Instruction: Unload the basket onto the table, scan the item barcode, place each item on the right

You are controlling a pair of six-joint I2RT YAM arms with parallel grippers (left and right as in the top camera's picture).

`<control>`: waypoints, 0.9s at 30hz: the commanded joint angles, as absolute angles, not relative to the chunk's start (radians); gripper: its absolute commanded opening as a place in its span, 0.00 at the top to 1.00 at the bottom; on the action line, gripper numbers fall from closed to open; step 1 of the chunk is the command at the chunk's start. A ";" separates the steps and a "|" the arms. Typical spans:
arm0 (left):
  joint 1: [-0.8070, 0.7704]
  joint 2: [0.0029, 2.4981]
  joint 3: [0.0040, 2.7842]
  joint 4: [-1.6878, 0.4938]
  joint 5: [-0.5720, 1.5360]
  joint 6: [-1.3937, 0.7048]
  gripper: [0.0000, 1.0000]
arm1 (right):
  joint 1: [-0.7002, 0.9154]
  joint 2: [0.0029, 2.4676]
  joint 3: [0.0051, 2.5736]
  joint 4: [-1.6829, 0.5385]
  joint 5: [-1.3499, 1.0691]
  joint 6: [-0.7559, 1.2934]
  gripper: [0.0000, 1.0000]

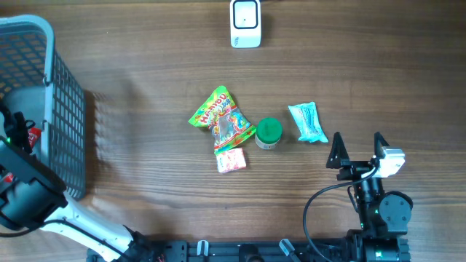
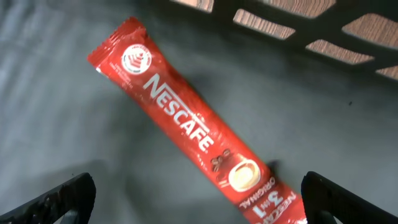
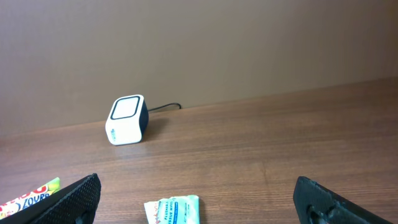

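You've got one scanner [image 1: 245, 23], four loose items in front of it: gummy bag [image 1: 217, 116], green-lidded jar [image 1: 269, 132], blue packet [image 1: 308, 122], pink packet [image 1: 231, 160]; left of it one basket [image 1: 69, 124] holds one Nescafé stick [image 2: 193, 130], and left gripper [image 2: 199, 200] and right gripper [image 1: 358, 142] both gape empty.

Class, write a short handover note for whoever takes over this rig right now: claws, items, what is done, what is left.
Left claw: open and empty, inside the grey basket, above a Nescafe sachet lying flat on its floor.
Right claw: open and empty, over the table near the pale blue tissue pack, facing the barcode scanner.
Mid-table: Haribo bag, pink packet, green-lidded jar.
Done: cannot tell which items have been scanned; none is at the scanner.
Left: pick up an item and show its barcode to the scanner.
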State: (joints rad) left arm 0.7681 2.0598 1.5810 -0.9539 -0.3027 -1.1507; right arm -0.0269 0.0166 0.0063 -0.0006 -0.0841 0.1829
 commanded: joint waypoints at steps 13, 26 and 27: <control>0.792 2.143 1.434 -1.046 -0.371 -1.161 0.96 | -0.019 0.014 0.005 0.002 -0.073 0.193 0.00; 0.789 1.883 1.607 -1.231 -0.278 -1.105 0.96 | -0.019 0.014 0.005 0.002 -0.073 0.193 0.00; 0.789 1.835 1.629 -1.231 -0.257 -1.104 0.96 | -0.019 0.014 0.005 0.002 -0.073 0.193 0.00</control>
